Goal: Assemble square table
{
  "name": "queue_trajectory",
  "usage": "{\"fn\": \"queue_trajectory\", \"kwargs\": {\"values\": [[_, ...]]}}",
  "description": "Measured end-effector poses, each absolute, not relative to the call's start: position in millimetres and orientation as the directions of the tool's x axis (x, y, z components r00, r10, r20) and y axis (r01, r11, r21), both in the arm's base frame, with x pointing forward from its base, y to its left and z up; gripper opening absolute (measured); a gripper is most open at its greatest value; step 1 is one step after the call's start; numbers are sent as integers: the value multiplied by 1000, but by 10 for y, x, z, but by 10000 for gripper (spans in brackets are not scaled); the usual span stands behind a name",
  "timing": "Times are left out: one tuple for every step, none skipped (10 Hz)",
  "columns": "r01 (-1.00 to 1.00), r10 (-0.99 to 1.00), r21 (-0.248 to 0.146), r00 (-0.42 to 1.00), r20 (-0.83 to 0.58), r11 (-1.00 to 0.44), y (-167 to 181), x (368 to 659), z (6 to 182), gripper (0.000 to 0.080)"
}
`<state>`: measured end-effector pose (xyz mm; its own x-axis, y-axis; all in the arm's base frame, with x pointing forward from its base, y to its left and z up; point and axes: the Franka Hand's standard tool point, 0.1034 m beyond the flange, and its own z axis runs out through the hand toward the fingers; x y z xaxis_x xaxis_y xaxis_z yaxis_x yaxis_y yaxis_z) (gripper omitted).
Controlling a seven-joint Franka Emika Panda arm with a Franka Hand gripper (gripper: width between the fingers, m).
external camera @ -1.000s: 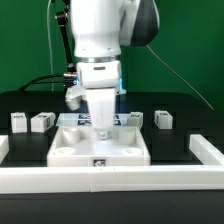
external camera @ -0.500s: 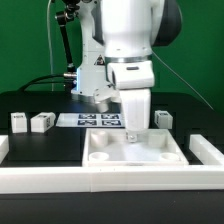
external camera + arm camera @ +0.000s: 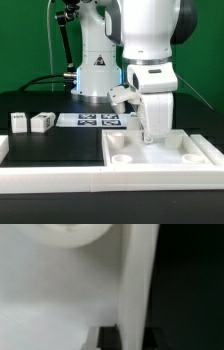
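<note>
The white square table top (image 3: 165, 160) lies flat at the exterior view's right, pushed against the white rail (image 3: 60, 180), with round corner sockets showing. My gripper (image 3: 152, 138) points straight down over the top's far edge. In the wrist view my gripper (image 3: 130, 339) is shut on the top's raised rim (image 3: 136, 280), one dark finger on each side, and a socket (image 3: 70, 232) lies beyond on the inner face. Two white leg blocks (image 3: 18, 122) (image 3: 42, 122) stand at the exterior view's left. Another leg shows partly just left of my gripper, and the last is hidden behind the arm.
The marker board (image 3: 98, 120) lies flat at mid table, behind the top. The rail runs along the front edge and turns up at the right end (image 3: 207, 150). The arm's base and cables stand at the back.
The gripper and the table top have moved together toward the exterior view's right, from the middle to the right corner of the rail. The two leg blocks at the left stayed put.
</note>
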<state>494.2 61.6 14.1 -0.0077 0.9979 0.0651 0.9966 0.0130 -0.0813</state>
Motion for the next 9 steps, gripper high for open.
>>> {"fn": "queue_trajectory", "kwargs": {"values": [[997, 998, -81, -7, 65, 12, 614, 4940, 135, 60], [997, 998, -82, -6, 65, 11, 609, 4938, 132, 60], [997, 998, -82, -5, 65, 10, 604, 4938, 130, 224], [997, 998, -83, -3, 65, 8, 592, 4936, 128, 359], [996, 998, -88, 14, 63, -9, 541, 4888, 116, 359], [995, 997, -91, 52, 57, -47, 538, 4847, 148, 551], [993, 995, -86, 82, 50, -78, 553, 4820, 223, 620], [990, 992, -78, 123, 42, -119, 560, 4781, 321, 640], [984, 986, -71, 164, 34, -161, 564, 4735, 416, 640]]}}
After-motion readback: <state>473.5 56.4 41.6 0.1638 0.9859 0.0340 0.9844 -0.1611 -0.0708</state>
